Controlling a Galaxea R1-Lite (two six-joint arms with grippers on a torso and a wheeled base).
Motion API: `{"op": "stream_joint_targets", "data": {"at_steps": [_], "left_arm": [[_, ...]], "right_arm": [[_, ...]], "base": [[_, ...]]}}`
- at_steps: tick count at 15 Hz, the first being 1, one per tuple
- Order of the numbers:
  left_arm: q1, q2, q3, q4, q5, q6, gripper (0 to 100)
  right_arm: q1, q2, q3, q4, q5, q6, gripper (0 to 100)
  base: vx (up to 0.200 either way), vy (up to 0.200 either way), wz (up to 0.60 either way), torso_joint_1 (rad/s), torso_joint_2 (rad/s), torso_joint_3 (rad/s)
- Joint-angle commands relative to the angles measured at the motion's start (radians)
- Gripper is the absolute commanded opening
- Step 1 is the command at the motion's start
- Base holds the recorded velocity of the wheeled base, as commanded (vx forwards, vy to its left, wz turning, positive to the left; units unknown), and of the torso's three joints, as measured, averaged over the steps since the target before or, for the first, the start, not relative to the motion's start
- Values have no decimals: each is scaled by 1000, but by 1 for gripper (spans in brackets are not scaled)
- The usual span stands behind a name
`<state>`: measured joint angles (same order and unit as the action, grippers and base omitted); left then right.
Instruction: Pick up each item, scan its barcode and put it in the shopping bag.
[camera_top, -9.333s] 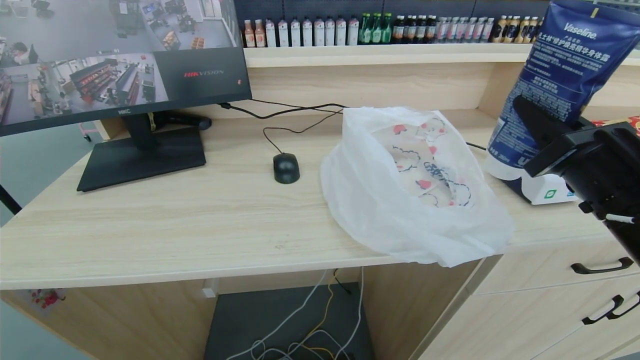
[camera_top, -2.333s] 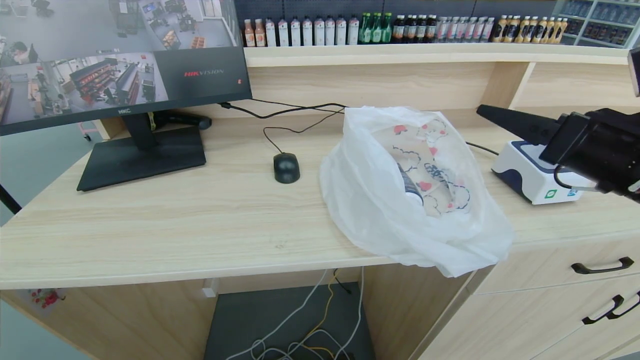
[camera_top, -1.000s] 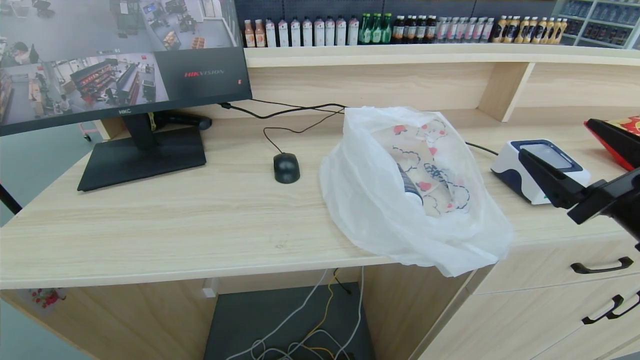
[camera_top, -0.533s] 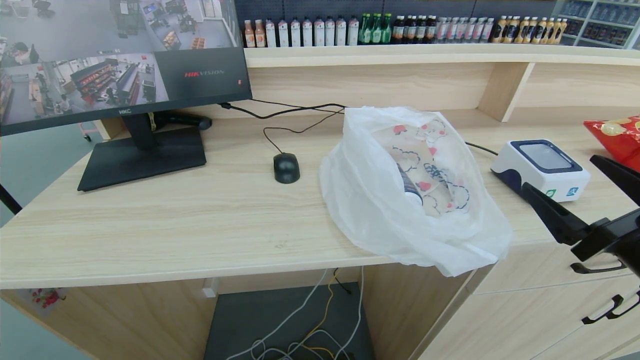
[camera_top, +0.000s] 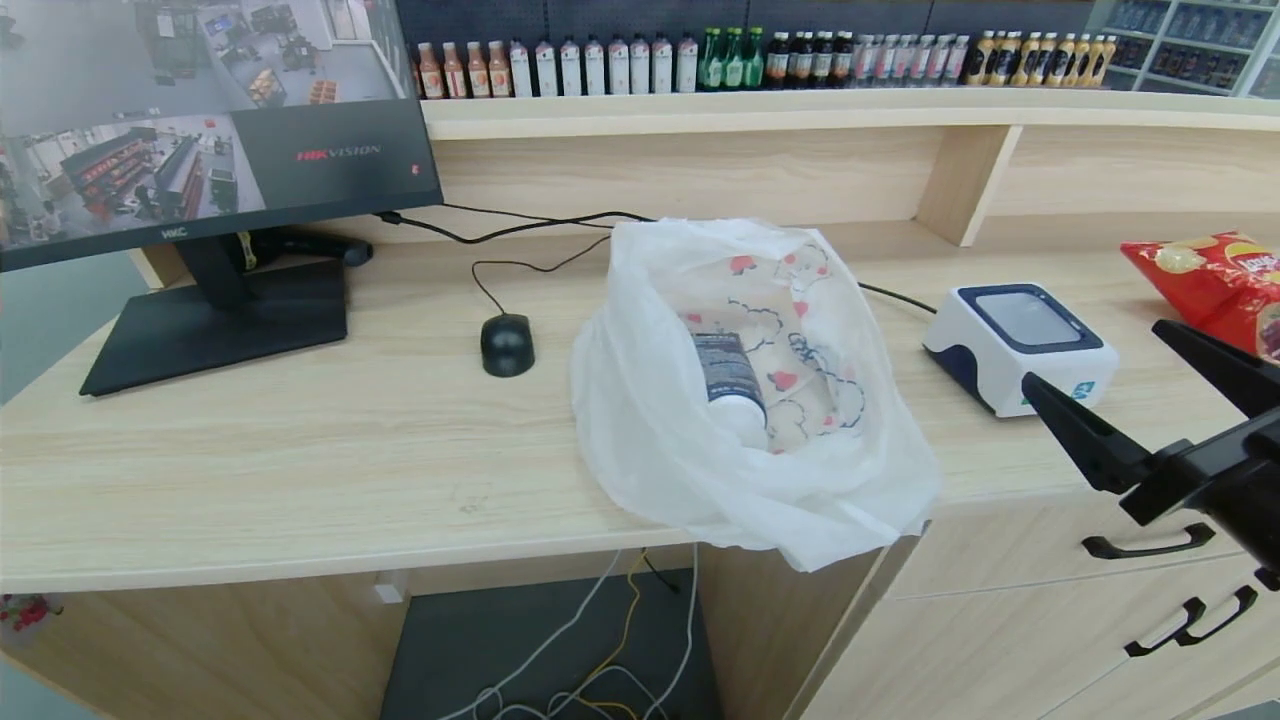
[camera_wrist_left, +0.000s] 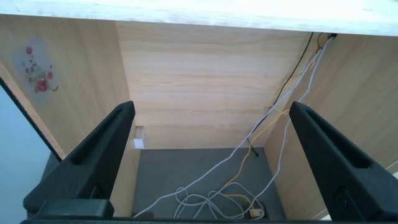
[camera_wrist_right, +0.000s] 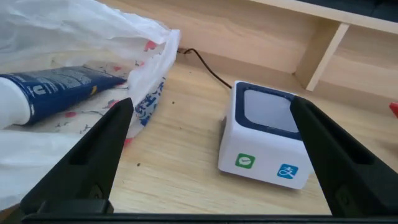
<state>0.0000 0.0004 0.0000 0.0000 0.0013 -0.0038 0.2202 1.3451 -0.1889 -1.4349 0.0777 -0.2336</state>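
Note:
The white plastic shopping bag (camera_top: 700, 470) lies open on the wooden counter, and a dark blue tube (camera_top: 728, 380) rests inside it. To its right stands the white and blue barcode scanner (camera_top: 1020, 340), and a red snack bag (camera_top: 1215, 285) lies at the counter's far right. My right gripper (camera_top: 1095, 357) hangs open and empty just in front of the scanner, near the counter's front edge. The right wrist view looks between its fingers at the scanner (camera_wrist_right: 264, 137), the bag (camera_wrist_right: 74, 37) and the tube (camera_wrist_right: 59, 87). My left gripper (camera_wrist_left: 211, 107) is open and empty below the counter.
A monitor (camera_top: 200, 130) on a black stand sits at the back left, with a black mouse (camera_top: 507, 345) and its cable beside the bag. Bottles (camera_top: 760, 60) line the raised shelf behind. Drawers with black handles (camera_top: 1145, 545) are under the right side; loose cables (camera_wrist_left: 230, 186) hang below.
The blue item once held over the scanner now lies in the bag. Over the last second the open right gripper dropped back toward the counter's front edge. The head camera shifted, showing more of the snack bag.

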Motion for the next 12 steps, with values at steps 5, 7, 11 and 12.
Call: {"op": "stream_joint_targets", "data": {"at_steps": [5, 7, 11, 12], "left_arm": [[0, 0, 0, 0, 0, -1, 100], [0, 0, 0, 0, 0, -1, 100], [0, 0, 0, 2, 0, -2, 100], [0, 0, 0, 2, 0, -2, 100]], "right_arm": [[-7, 32, -23, -4, -2, 10, 100], [-7, 29, -20, -4, -2, 10, 100], [-1, 22, -3, -4, -1, 10, 100], [1, 23, -3, -4, -1, 10, 100]], "base": [[0, -200, 0, 3, 1, 3], [0, -200, 0, 2, 2, 0], [0, -200, 0, -1, 4, 1], [0, -200, 0, 2, -2, 2]]}}
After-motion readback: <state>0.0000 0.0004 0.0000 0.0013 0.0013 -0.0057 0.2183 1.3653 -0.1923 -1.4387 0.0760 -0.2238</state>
